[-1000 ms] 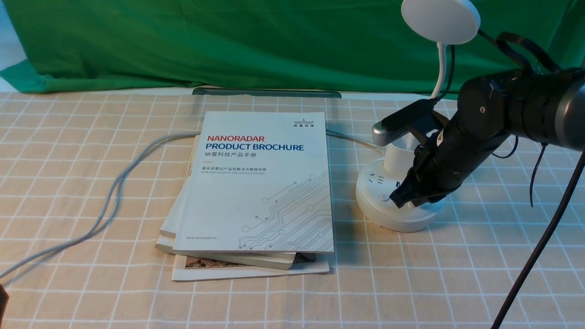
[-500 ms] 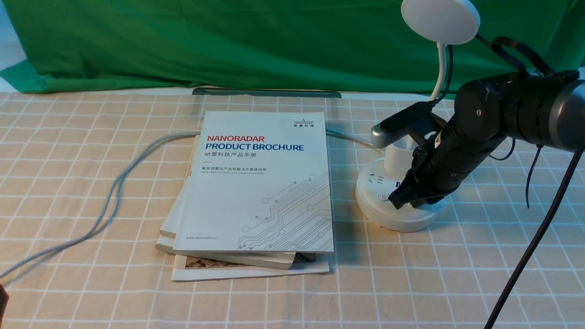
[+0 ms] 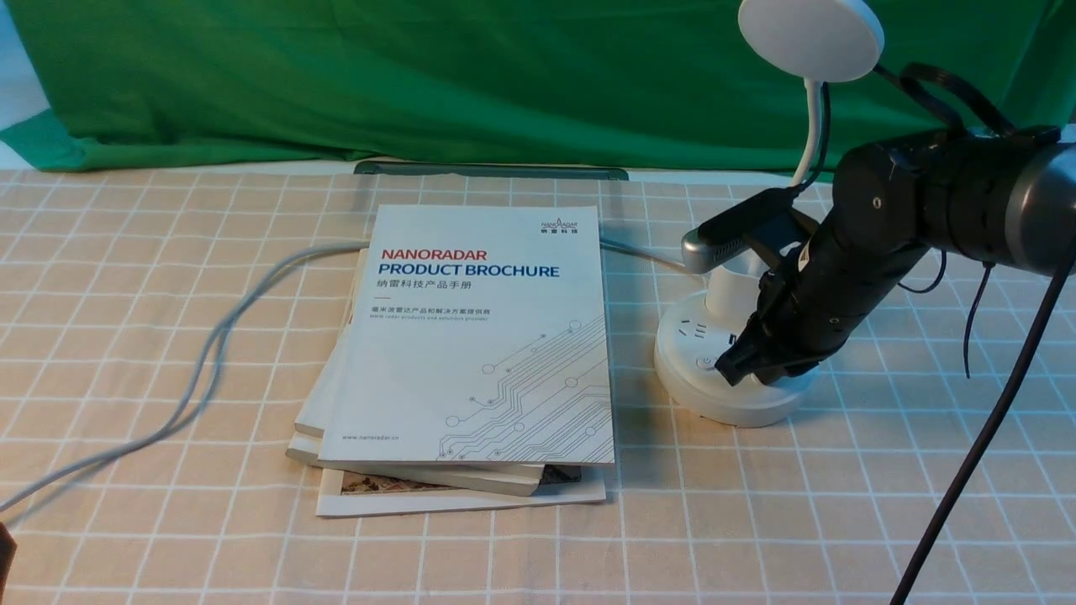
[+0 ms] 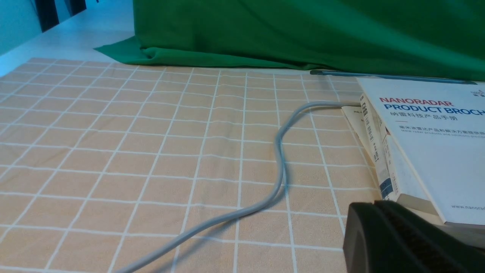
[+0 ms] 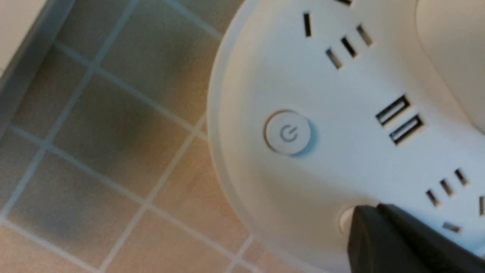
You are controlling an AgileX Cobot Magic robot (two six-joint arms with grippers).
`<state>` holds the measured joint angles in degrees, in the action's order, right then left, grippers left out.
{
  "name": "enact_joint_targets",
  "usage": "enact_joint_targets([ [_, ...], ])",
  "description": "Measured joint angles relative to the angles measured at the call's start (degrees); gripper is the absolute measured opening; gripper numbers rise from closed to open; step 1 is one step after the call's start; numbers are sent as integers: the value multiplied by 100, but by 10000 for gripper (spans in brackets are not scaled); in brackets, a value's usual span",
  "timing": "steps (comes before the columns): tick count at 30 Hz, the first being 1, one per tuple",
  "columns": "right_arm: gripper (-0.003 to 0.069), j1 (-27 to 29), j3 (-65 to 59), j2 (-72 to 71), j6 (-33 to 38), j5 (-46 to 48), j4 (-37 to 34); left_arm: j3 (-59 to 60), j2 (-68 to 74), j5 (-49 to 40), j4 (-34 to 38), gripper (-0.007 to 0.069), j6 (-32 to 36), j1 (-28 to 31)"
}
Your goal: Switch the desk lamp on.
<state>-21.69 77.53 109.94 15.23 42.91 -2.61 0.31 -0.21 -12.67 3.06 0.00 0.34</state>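
Note:
The white desk lamp stands at the right: its round disc head (image 3: 811, 38) is up high and unlit, on a thin neck (image 3: 809, 134) above the round puck base (image 3: 685, 357). My right gripper (image 3: 730, 370) is shut and its tip rests on the base's top. In the right wrist view the shut tip (image 5: 373, 212) covers most of a small round button (image 5: 344, 220) near the rim. A power button (image 5: 288, 132) with a power symbol sits apart from the tip. My left gripper (image 4: 373, 206) is shut and empty, low over the cloth, left of the books.
A stack of brochures (image 3: 479, 336) lies in the middle of the checked tablecloth. A grey cable (image 3: 210, 344) runs from under the stack to the left front edge. A green cloth (image 3: 420, 76) hangs at the back. A black cable (image 3: 992, 428) crosses the right foreground.
My right arm has shifted slightly, with the gripper tip staying on the lamp base. The lamp head stays unlit. The left arm has not moved.

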Motion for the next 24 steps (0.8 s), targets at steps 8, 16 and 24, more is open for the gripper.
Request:
enact_joint_targets([
  [8, 32, 0, -407, -1907, -433, -160, 170, 0, 0, 0, 0, 21, 0, 0],
  [16, 36, 0, -2767, -4760, -1042, -1296, 157, 0, 0, 0, 0, 21, 0, 0],
  [24, 39, 0, -4258, -7201, -1171, -2485, 127, 0, 0, 0, 0, 21, 0, 0],
])
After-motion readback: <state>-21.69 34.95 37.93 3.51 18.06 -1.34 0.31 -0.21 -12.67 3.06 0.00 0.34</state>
